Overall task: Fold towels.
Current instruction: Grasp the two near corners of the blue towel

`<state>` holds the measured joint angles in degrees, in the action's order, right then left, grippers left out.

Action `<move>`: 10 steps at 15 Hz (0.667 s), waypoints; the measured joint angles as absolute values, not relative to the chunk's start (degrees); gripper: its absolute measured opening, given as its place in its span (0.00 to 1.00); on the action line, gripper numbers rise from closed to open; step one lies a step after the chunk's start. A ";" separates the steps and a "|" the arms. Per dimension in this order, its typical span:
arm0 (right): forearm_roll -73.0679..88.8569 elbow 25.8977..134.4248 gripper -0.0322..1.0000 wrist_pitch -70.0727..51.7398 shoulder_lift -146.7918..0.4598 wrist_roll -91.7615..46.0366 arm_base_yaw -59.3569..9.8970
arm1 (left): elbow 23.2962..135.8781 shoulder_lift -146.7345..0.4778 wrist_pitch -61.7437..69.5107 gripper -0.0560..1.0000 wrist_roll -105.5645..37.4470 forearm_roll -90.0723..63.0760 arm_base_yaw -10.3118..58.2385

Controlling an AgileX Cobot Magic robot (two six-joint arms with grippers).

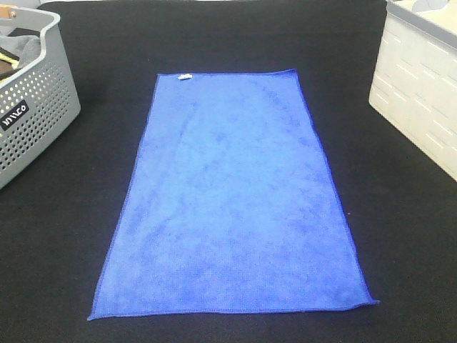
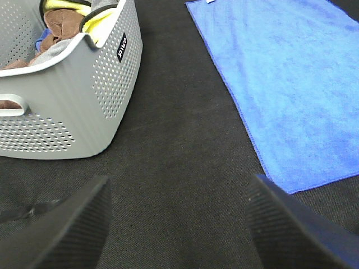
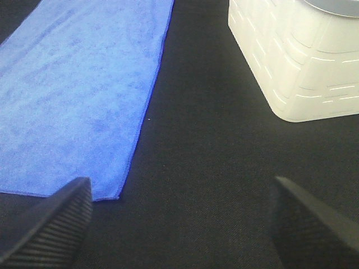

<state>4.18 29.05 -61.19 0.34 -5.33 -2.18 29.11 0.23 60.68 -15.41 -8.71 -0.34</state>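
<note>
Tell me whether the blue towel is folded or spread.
Spread flat: the blue towel lies as one full rectangle, all four edges showing, nothing doubled over.

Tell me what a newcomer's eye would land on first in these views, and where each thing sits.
The bright blue towel, spread flat down the middle of the black table, dominates. A grey perforated basket holding cloths stands at the far left and a white crate at the far right. The left gripper and right gripper are both open over bare table beside the towel's near corners.
</note>
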 joint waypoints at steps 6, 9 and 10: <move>4.18 29.05 0.80 -61.19 0.34 -5.33 -2.18 | 29.11 0.23 60.56 0.67 -15.41 -8.71 -0.34; 4.18 29.05 0.80 -61.19 0.34 -5.33 -2.18 | 29.11 0.23 60.56 0.67 -15.41 -8.71 -0.34; 4.18 29.05 0.80 -61.19 0.34 -5.33 -2.18 | 29.11 0.23 60.56 0.67 -15.41 -8.71 -0.34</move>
